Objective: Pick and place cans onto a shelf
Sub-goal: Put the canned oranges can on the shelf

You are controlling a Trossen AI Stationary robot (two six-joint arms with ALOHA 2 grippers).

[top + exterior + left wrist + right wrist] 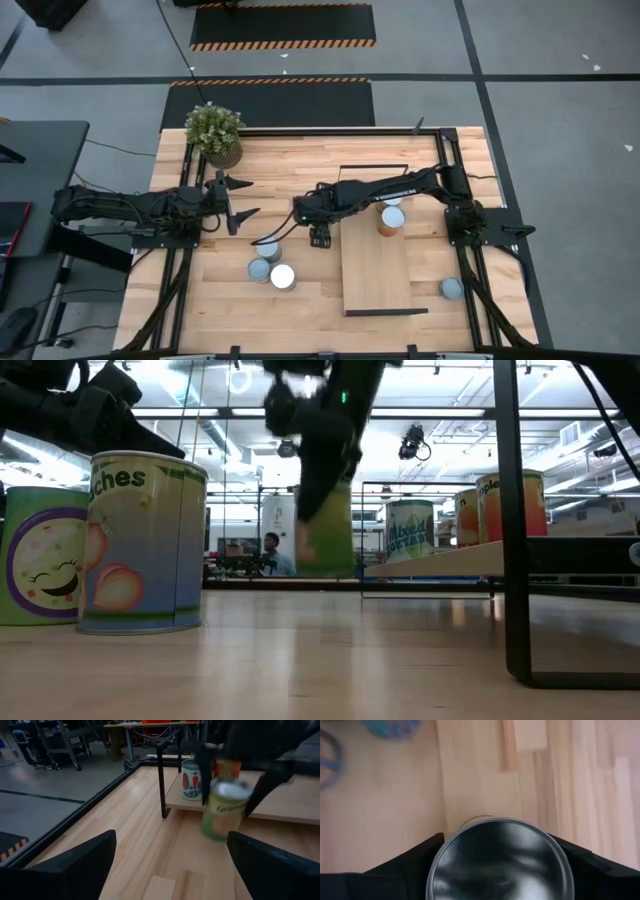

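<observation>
My right gripper is shut on a green-sided can, held above the table just left of the shelf. The can's shiny top shows in the right wrist view. The shelf is a light-wood board with black end frames, and three cans stand on its far part. My left gripper is open and empty, left of the held can, which shows in its wrist view. Three cans stand on the table near the front, and one stands right of the shelf. My right gripper pinches the can's round side just below its top rim between its two fingers, one on each opposite side. The fingers come from above, pointing down. The can hangs upright, lifted clear of the table.
A potted green plant stands at the table's far left corner. In the low view two cans stand close at the left. The near part of the shelf board is bare. A person sits far behind the table.
</observation>
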